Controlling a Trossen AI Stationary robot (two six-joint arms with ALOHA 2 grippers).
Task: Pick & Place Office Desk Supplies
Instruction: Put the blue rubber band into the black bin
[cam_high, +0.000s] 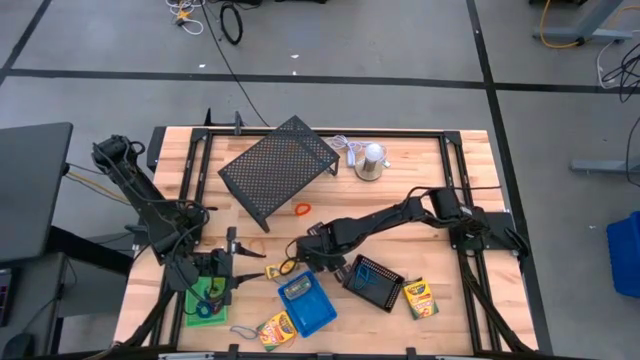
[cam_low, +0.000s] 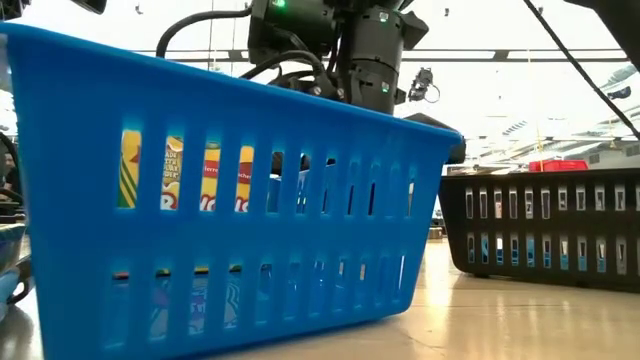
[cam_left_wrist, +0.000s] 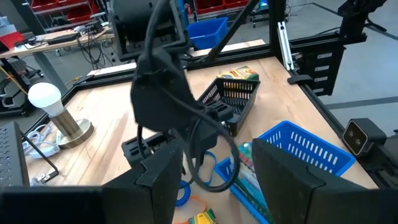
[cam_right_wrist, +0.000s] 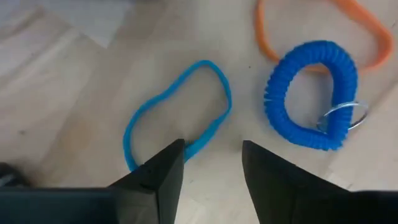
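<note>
near the table's front middle, we see the right gripper (cam_right_wrist: 211, 163) low over the wood, its fingers parted with nothing between them. a thin blue elastic loop (cam_right_wrist: 177, 112) lies flat just ahead, beside a blue coiled band (cam_right_wrist: 311, 93) and an orange loop (cam_right_wrist: 323, 28). the left gripper (cam_left_wrist: 205, 186) hovers half-open and empty over the green tray (cam_high: 205, 298).

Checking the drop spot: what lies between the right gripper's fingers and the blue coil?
Right wrist view: only bare wood separates right gripper from blue coil; the thin blue loop lies beside.
</note>
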